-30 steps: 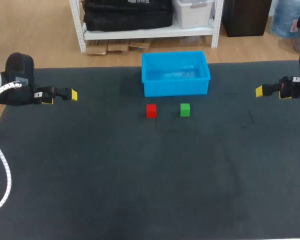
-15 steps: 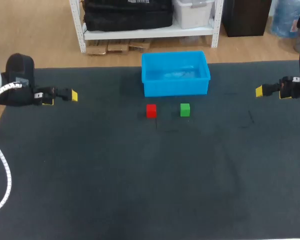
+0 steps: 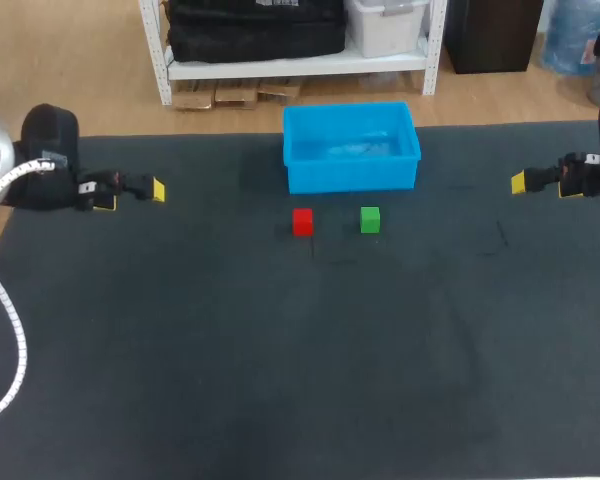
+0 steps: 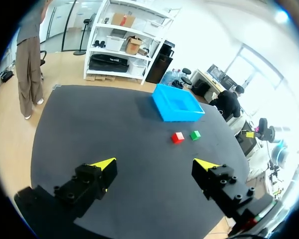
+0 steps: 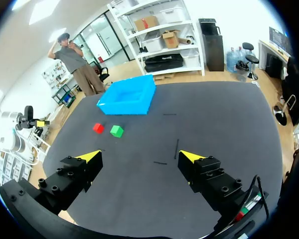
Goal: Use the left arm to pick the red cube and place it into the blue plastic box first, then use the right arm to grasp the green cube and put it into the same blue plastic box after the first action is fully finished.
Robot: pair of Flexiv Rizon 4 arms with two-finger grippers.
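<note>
The red cube (image 3: 302, 221) sits on the dark table just in front of the blue plastic box (image 3: 351, 147), with the green cube (image 3: 370, 219) a short way to its right. My left gripper (image 3: 130, 192) hangs open over the table's left edge, far from the cubes. My right gripper (image 3: 521, 183) hangs open at the far right edge. From the left wrist, the red cube (image 4: 177, 137), green cube (image 4: 195, 134) and blue box (image 4: 177, 103) lie well ahead of the open gripper (image 4: 157, 164). From the right wrist, the red cube (image 5: 98, 128), green cube (image 5: 116, 131) and box (image 5: 128, 95) lie ahead of its open gripper (image 5: 139, 156).
The dark mat (image 3: 300, 350) covers the whole table, with wide bare room in front of the cubes. Faint marks (image 3: 501, 236) show on the mat right of the green cube. A white cable (image 3: 10, 350) loops off my left arm at the left edge.
My left gripper has shifted slightly to the right, toward the table's middle. The right arm, the cubes and the box have not moved.
</note>
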